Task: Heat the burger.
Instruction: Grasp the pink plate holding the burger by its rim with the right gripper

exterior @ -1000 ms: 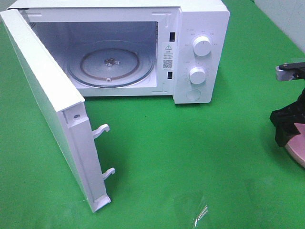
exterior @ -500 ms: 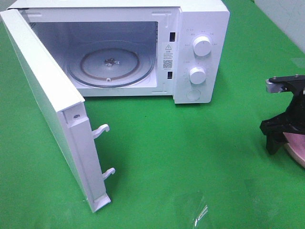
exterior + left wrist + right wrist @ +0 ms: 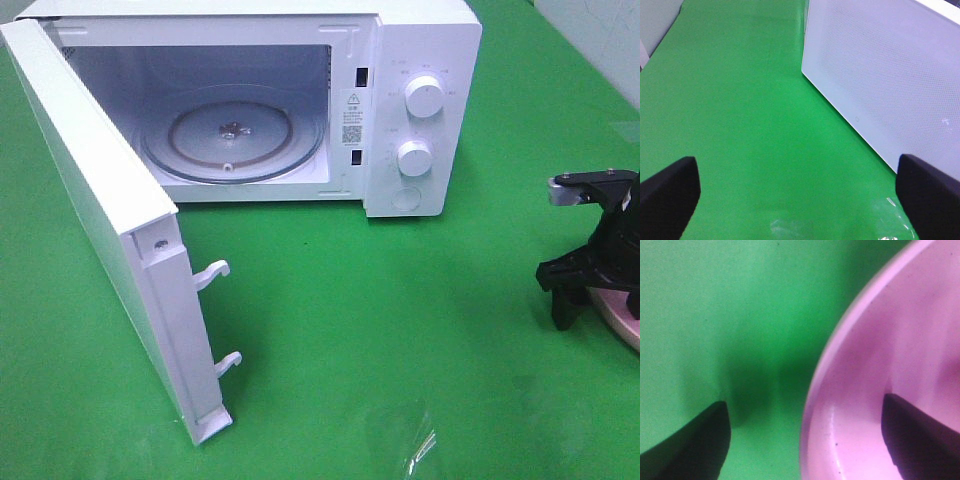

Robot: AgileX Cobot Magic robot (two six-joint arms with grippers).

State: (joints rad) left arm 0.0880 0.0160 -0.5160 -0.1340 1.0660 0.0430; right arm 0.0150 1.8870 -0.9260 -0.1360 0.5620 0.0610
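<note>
You have the microwave [image 3: 420,60] standing open at the back of the green tabletop [image 3: 400,330]. Its door [image 3: 90,180] is swung wide off the microwave's left side, and two latch hooks [image 3: 212,273] jut from the door's free edge. Inside the microwave, the glass turntable [image 3: 232,132] lies bare. Two white knobs [image 3: 424,97], one above the other, sit on the microwave's right-hand panel.

Your right pincer [image 3: 804,435] is low over the tabletop, well out to the right of the microwave and forward of its knob panel, at the near edge of a pink plate [image 3: 890,330]. It is spread: one finger [image 3: 685,445] hangs over the green cloth outside the plate, and the other sits over the plate's inner surface, so the rim runs between them. From the wrist view you cannot tell whether either finger touches the plate.

Your left pincer [image 3: 799,200] is also spread wide with nothing between its tips, only green cloth beneath. It hangs on the outer side of the microwave's open door (the high camera does not catch it).

The burger shows in none of the views. Only a sliver of the plate is visible, so you cannot tell where the burger sits.
</note>
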